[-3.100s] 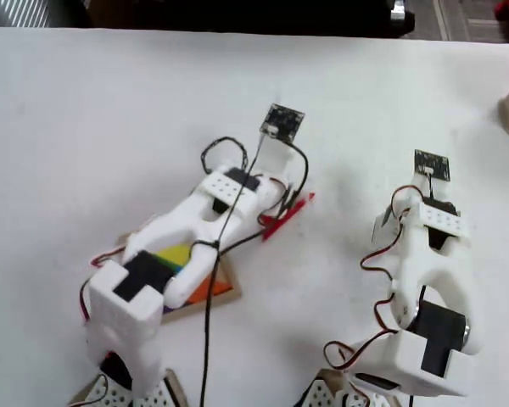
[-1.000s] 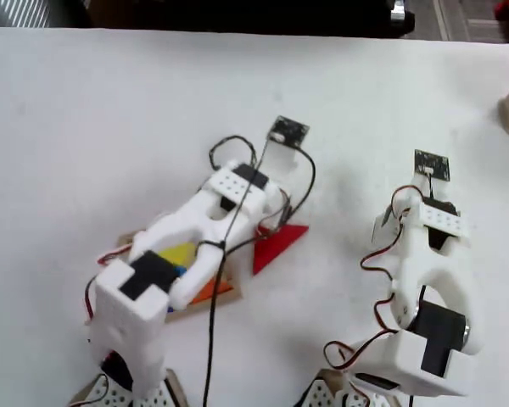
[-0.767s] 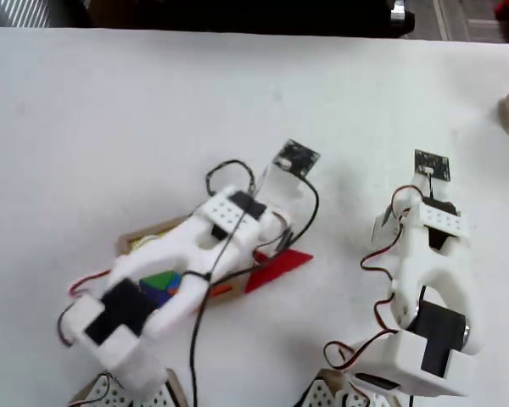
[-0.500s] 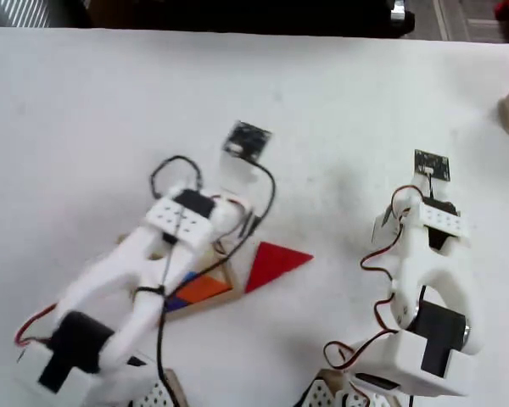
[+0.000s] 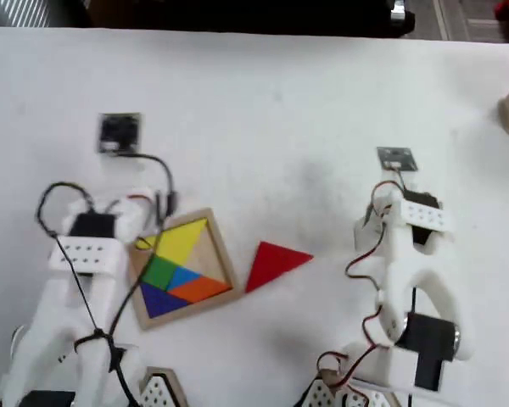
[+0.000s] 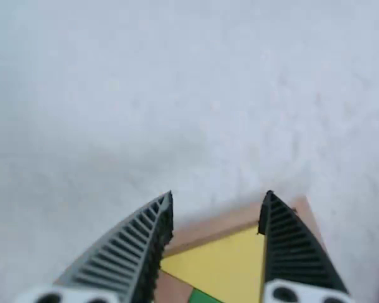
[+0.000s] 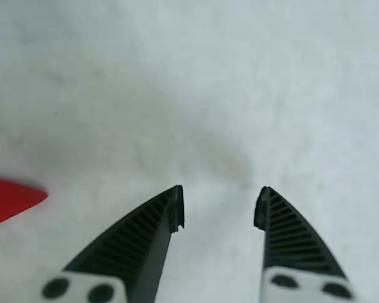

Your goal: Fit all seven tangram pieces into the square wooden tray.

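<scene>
okay, both grippers are empty right now. the left gripper (image 6: 218,197) hangs with its jaws spread over a corner of the tray (image 5: 212,250), and the yellow piece (image 6: 230,265) shows between them. the right gripper (image 7: 220,189) is spread wide too, over bare table (image 5: 322,102), holding nothing.

and there's the straggler: the red triangle (image 5: 274,263) lies flat on the table just beside the tray, on the side facing the right arm. so it sits between the two arms, off to the left gripper's right and the right gripper's left. honestly, i can't call either one clearly nearer.

its long edge runs slantwise, facing the arms' bases. the bare wedge in the tray looks to have its long side along the tray edge nearest the triangle. i'd say whichever arm takes it has to turn it before it drops in.
</scene>
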Controlling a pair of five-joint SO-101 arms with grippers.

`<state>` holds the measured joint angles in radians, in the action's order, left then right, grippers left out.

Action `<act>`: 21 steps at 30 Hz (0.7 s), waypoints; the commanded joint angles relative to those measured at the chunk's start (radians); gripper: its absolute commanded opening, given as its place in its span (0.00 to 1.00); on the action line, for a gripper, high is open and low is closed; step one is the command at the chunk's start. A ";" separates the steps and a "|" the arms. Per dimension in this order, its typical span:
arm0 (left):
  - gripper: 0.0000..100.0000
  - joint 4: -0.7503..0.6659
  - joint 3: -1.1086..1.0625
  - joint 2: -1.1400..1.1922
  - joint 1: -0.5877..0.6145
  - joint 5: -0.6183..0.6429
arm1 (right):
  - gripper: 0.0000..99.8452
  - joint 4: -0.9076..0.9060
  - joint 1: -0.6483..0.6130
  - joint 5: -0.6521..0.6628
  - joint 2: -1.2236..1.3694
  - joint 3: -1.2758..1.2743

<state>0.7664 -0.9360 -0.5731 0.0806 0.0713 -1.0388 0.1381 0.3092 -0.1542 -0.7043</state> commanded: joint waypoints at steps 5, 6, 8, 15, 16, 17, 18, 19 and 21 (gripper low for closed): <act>0.23 -0.104 0.130 0.171 0.205 0.046 | 0.19 -0.147 -0.363 0.023 -0.295 0.026; 0.23 -0.106 0.160 0.213 0.231 0.075 | 0.19 -0.148 -0.409 0.023 -0.320 0.025; 0.23 -0.109 0.219 0.297 0.278 0.132 | 0.19 -0.143 -0.490 0.015 -0.348 0.008; 0.23 -0.107 0.353 0.476 0.340 0.224 | 0.21 0.044 -0.673 0.023 -0.285 -0.192; 0.23 -0.106 0.362 0.487 0.340 0.224 | 0.23 0.059 -0.680 0.023 -0.263 -0.201; 0.23 -0.104 0.370 0.496 0.340 0.224 | 0.25 0.061 -0.685 0.026 -0.245 -0.201; 0.23 -0.104 0.373 0.503 0.340 0.224 | 0.28 0.062 -0.687 0.043 -0.229 -0.199; 0.23 -0.106 0.373 0.504 0.340 0.224 | 0.31 0.065 -0.687 0.071 -0.214 -0.199; 0.23 -0.106 0.373 0.504 0.340 0.224 | 0.36 0.096 -0.687 0.135 -0.179 -0.198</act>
<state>0.6805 -0.6214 -0.0698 0.4104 0.2831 -0.9866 -0.5370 0.3675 -0.3552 -0.9083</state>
